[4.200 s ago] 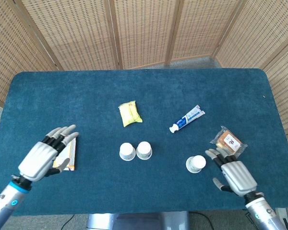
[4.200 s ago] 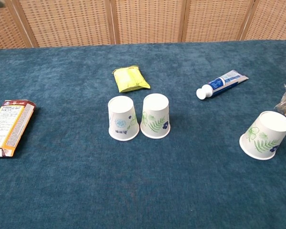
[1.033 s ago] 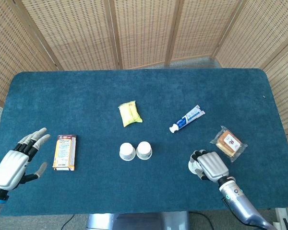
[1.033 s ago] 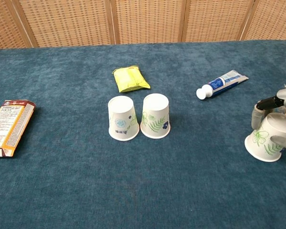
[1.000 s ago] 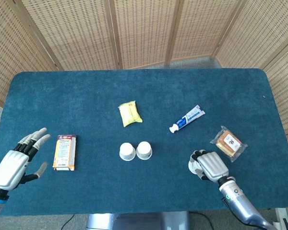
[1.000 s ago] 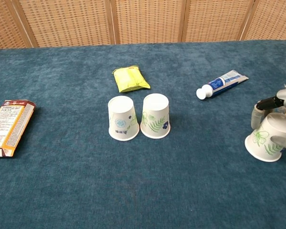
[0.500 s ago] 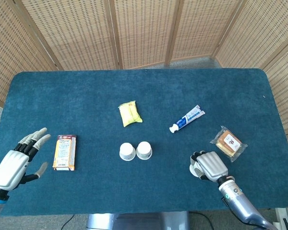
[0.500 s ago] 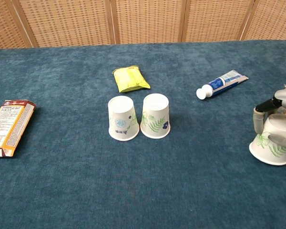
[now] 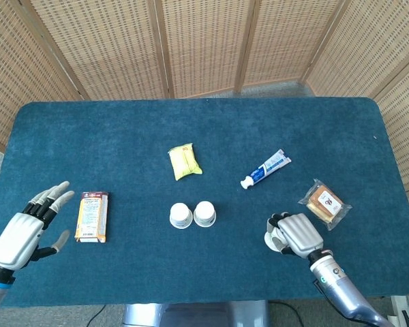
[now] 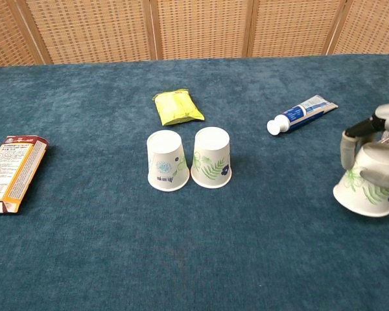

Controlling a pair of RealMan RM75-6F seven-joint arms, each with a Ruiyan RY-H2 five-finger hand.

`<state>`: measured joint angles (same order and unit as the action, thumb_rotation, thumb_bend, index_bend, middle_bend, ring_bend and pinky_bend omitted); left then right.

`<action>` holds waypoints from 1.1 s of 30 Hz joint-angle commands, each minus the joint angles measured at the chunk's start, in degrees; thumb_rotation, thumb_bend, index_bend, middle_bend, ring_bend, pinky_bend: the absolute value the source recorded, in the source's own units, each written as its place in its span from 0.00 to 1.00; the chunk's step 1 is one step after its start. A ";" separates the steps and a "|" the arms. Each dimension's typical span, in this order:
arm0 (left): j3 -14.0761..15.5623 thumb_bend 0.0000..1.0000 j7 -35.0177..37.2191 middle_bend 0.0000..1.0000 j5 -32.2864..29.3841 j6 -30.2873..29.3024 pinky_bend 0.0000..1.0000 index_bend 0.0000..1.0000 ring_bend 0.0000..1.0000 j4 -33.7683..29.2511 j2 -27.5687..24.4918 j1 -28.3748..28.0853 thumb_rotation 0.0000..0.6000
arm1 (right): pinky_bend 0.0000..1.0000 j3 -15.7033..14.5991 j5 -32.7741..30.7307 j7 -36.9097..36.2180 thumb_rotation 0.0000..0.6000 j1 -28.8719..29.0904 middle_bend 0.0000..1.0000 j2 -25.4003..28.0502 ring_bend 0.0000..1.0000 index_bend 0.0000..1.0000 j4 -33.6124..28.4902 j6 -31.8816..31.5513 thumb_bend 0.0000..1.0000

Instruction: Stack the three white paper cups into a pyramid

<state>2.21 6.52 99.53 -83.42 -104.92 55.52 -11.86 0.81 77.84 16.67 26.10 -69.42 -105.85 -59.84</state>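
Two white paper cups stand upside down side by side mid-table: one with a blue print [image 10: 165, 161] [image 9: 180, 216] and one with a green leaf print [image 10: 211, 157] [image 9: 205, 212]. A third upside-down cup [image 10: 365, 182] with green leaves is gripped by my right hand [image 10: 376, 144] [image 9: 296, 234] at the right edge, and it looks raised slightly off the cloth. In the head view that hand covers most of the cup. My left hand [image 9: 24, 229] hovers open at the far left with fingers spread, holding nothing.
A yellow packet [image 10: 177, 107] lies behind the two cups. A toothpaste tube [image 10: 302, 113] lies at the back right, and a wrapped snack [image 9: 324, 203] sits by my right hand. An orange box [image 10: 15, 171] lies at the left. The table [image 9: 204, 129] is covered in blue cloth.
My right hand closed around the third cup, and the cup has risen a little and shifted slightly right. My left hand has drawn back toward the left edge, away from the orange box.
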 commanded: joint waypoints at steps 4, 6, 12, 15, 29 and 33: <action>-0.03 0.49 -0.27 0.00 0.07 0.15 0.13 0.00 0.00 -0.28 -0.07 -0.09 1.00 | 0.86 1.48 2.13 -1.96 1.00 0.53 0.42 1.27 0.42 0.45 -2.49 -1.41 0.52; 0.01 0.49 -0.37 0.00 0.03 0.19 0.13 0.00 0.00 -0.38 -0.08 -0.05 1.00 | 0.86 1.93 2.75 -2.69 1.00 0.89 0.42 1.65 0.42 0.45 -3.39 -1.43 0.52; 0.16 0.49 -0.78 0.00 0.30 0.07 0.13 0.00 0.00 -0.74 -0.25 0.12 1.00 | 0.85 3.52 4.04 -3.56 1.00 2.52 0.42 2.57 0.42 0.45 -6.06 -0.95 0.52; 0.29 0.49 -0.76 0.00 0.85 -0.41 0.13 0.00 0.00 -0.89 -0.41 0.32 1.00 | 0.85 4.38 4.31 -3.56 1.00 3.38 0.42 2.82 0.42 0.45 -7.29 -0.69 0.52; 0.83 0.49 -0.17 0.00 1.47 -1.24 0.13 0.00 0.00 -0.64 -0.89 1.03 1.00 | 0.86 7.39 2.30 -0.29 1.00 8.15 0.42 1.07 0.42 0.45 -9.49 2.32 0.52; 1.00 0.49 0.14 0.00 1.61 -1.58 0.13 0.00 0.00 -0.56 -1.19 1.32 1.00 | 0.85 8.10 1.03 1.05 1.00 9.71 0.42 0.22 0.42 0.45 -9.69 3.40 0.52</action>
<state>3.19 6.63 101.12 -84.97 -105.50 54.36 -10.57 8.68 79.19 17.40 35.48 -68.94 -115.45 -56.72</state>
